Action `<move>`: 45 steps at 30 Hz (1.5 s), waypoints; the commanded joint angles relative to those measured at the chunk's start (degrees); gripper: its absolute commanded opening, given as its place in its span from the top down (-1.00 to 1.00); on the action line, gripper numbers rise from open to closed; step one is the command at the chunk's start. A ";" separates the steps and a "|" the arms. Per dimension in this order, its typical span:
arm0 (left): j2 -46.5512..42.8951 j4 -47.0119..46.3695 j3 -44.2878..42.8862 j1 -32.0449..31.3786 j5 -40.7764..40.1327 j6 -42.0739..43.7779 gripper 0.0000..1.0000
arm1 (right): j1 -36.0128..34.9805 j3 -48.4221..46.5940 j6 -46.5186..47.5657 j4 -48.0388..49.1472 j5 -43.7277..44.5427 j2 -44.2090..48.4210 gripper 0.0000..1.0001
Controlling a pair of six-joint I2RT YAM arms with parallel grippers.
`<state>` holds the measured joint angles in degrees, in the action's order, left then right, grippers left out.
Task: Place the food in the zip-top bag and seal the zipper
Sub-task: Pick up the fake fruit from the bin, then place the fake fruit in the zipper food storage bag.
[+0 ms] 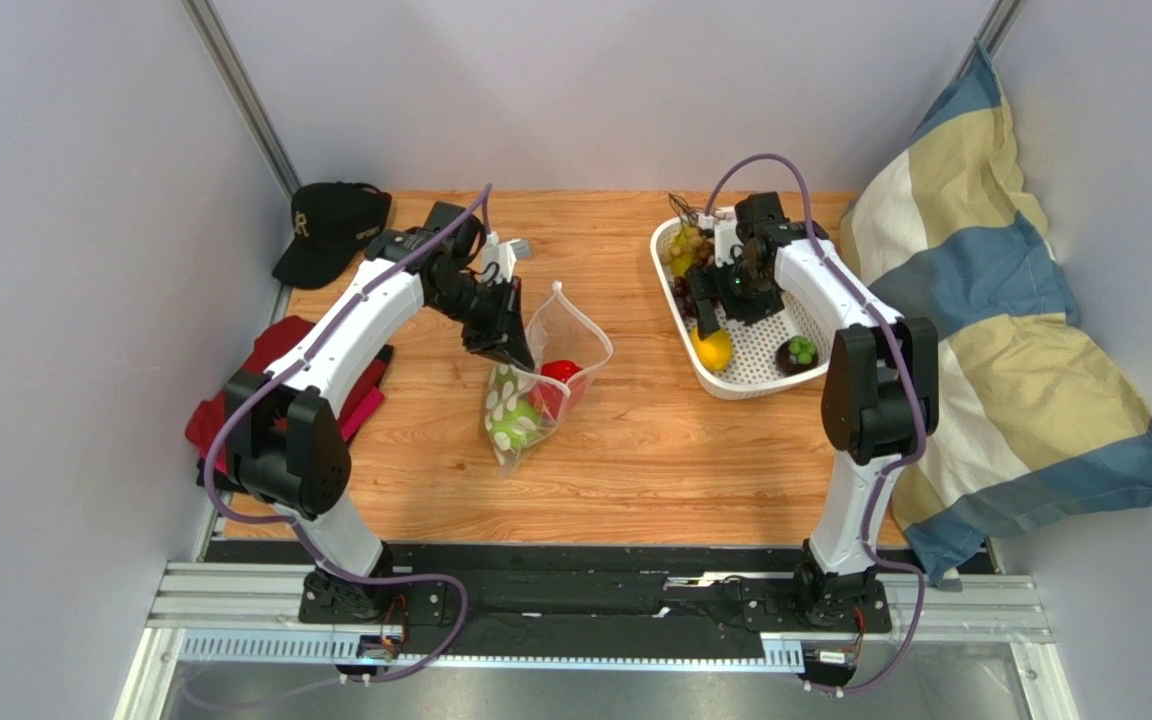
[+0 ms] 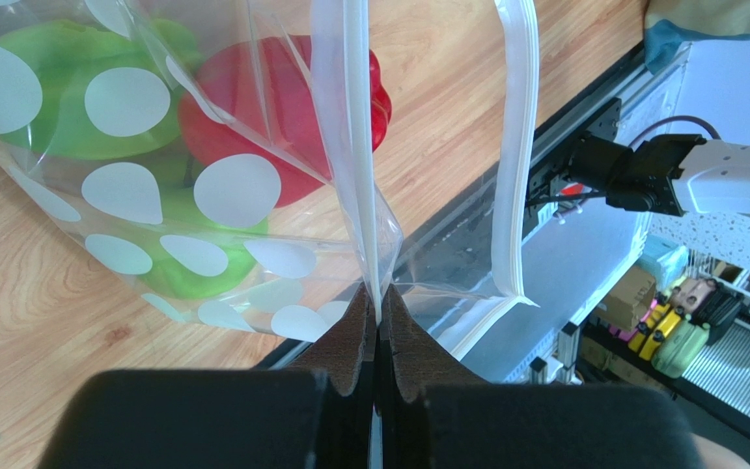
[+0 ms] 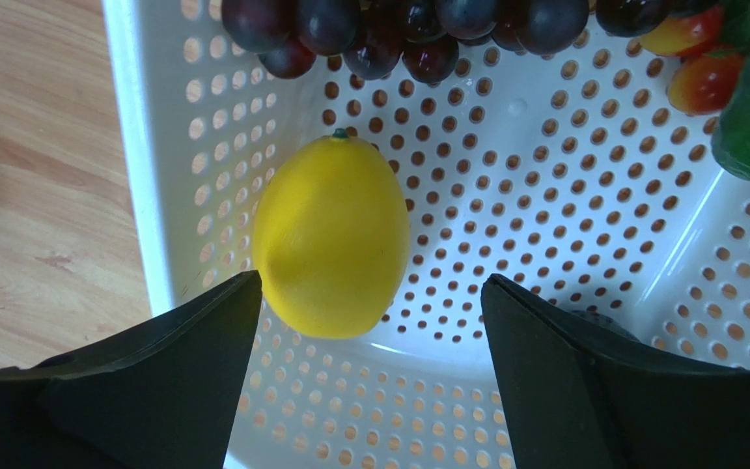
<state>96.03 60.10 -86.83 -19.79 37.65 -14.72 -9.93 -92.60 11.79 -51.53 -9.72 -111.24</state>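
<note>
Yellow and smooth-skinned, the lemon (image 3: 330, 234) lay in the white basket (image 3: 154, 147), well to the right of the zip-top bag (image 2: 125, 191) in the overhead view. The right gripper (image 3: 369, 283) hung over it with its jaws spread wide, and the fruit sat nearer one finger than the other, close against the basket wall. That offset looked like the first hazard: a straight descent could have put that finger on the rim. A closing squeeze on so round and slick a shape might also have popped it sideways toward the dark grapes (image 3: 398, 29) next to it.

The bag rested on the wooden table (image 2: 56, 322) with a red pepper (image 2: 252, 117) and green pieces (image 2: 56, 98) already inside. The left gripper (image 2: 379, 303) had its jaws pressed together on one lip of the mouth, pinching the thin film. The other lip, edged by the zipper (image 2: 516, 147), bowed away, so the mouth gaped.

That grip seemed the second weak point. Film so thin could slide out from between the pads, and the mouth would then sag shut just as the lemon arrived. A lemon released off-centre would likely strike the zipper strip and roll off across the table away from the bag. Any tug on the lip could also tip the pepper back toward the opening.
</note>
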 commanded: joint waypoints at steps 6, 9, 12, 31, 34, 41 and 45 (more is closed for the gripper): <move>0.39 -1.38 -1.33 -0.07 1.02 -0.13 1.00 | 0.00 3.39 -1.16 4.68 -1.10 -2.75 -0.72; 0.48 -1.39 -1.42 -0.07 0.85 0.13 1.00 | 0.09 3.74 -0.19 4.68 -1.27 -2.76 -0.61; 0.39 -1.38 -1.50 -0.07 0.85 0.04 1.00 | 0.44 3.39 0.34 3.54 -1.27 -1.27 -0.36; -0.58 -2.17 -1.24 0.10 4.18 0.13 1.00 | -13.68 3.20 -22.16 23.39 -27.64 21.15 0.59; -1.19 -3.14 -0.89 0.28 5.77 -0.22 1.00 | -18.00 4.71 -24.27 26.83 -26.85 19.67 0.58; -3.74 -5.34 0.08 0.81 9.02 -1.27 1.00 | -23.11 5.84 -23.22 26.74 -24.21 14.13 0.51; -5.06 -6.92 1.31 0.98 11.04 -1.89 1.00 | -24.69 4.54 -21.02 22.89 -24.12 12.19 -0.36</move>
<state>94.63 56.10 -86.13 -19.14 44.64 -15.64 -33.45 -86.15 -10.92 -28.45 -34.48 -98.32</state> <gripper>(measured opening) 0.010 0.627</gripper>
